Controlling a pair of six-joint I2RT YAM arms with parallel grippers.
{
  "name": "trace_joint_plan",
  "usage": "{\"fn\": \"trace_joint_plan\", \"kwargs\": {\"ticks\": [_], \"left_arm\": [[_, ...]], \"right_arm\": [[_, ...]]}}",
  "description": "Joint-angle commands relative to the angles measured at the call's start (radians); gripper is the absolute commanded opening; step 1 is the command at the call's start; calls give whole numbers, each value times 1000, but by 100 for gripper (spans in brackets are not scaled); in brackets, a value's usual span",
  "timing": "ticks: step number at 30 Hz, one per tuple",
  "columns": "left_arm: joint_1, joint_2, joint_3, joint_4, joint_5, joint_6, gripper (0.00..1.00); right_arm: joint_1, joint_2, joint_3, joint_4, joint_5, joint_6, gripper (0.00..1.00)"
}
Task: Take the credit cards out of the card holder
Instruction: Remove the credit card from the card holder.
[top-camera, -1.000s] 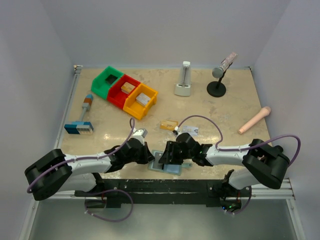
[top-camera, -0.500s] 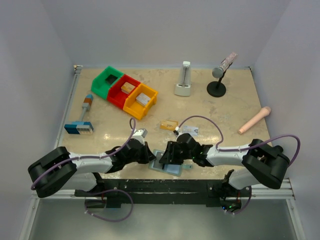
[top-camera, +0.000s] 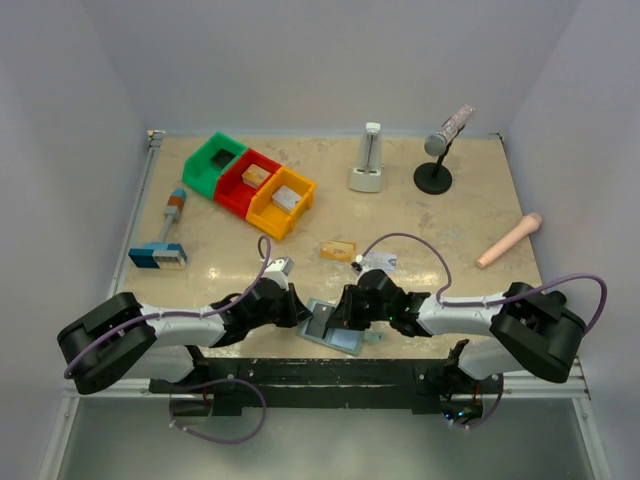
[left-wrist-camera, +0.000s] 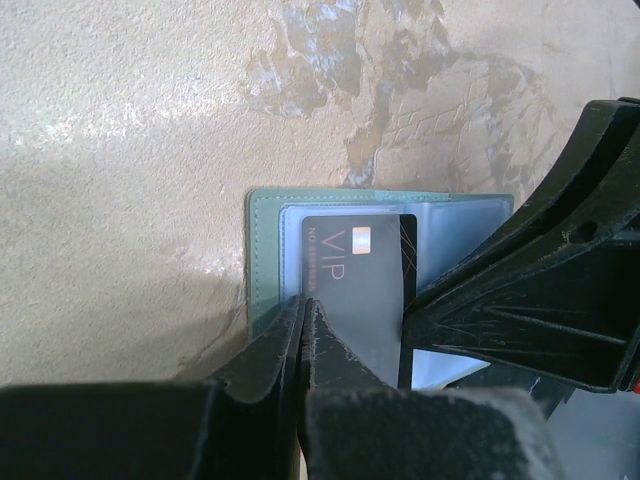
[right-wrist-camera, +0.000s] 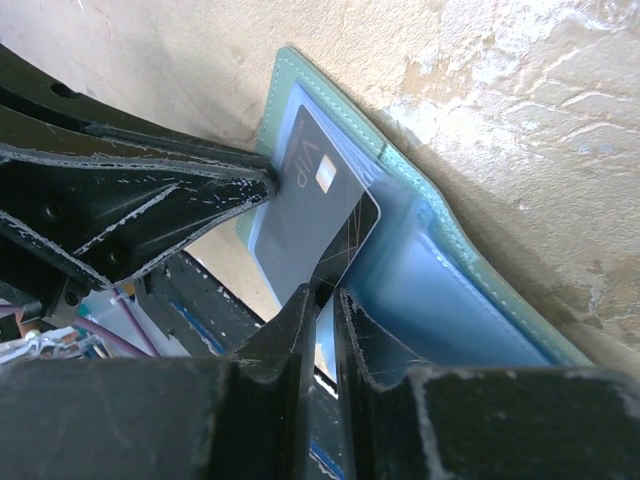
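Right gripper (right-wrist-camera: 325, 295) first: its fingers are pinched on a corner of the dark card (right-wrist-camera: 310, 200), which stands tilted, partly out of its clear sleeve. Left gripper (left-wrist-camera: 305, 305) has its fingers pressed together, with nothing between them as far as I can see. Its tip is planted on the card holder (left-wrist-camera: 262, 260) just beside the card's long edge.

I judge that is why the two sit so close: one pins the holder flat so the other can draw the card without dragging everything along.

The holder lies open at 6 o'clock on the table (top-camera: 450, 220), at the near edge between my arms. In the overhead view its two panels run roughly from 10 to 4 o'clock. From my left wrist the card's long axis runs 12 to 6, chip end toward 12 (the "VIP" lettering runs the same way). An orange-gold card (top-camera: 338, 250) and a pale card (top-camera: 378, 260) lie out on the table toward 12 o'clock of the holder.
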Motion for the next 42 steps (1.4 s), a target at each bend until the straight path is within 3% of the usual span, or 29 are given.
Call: {"fn": "trace_joint_plan", "kwargs": {"ticks": [1, 10, 28, 34, 42], "left_arm": [[-1, 0, -27, -59, -11, 3, 0], [-1, -5, -33, -78, -19, 0, 0], [-1, 15, -33, -84, -31, -12, 0], [-1, 58, -32, -21, 2, -18, 0], [-1, 101, -52, 29, 42, -40, 0]], "right_arm": [[6, -20, -3, 30, 31, 9, 13], [6, -52, -8, -2, 43, 1, 0], [6, -124, -20, -76, 52, -18, 0], [6, -80, -11, 0, 25, -16, 26], [6, -70, -20, 50, 34, 8, 34]]}}
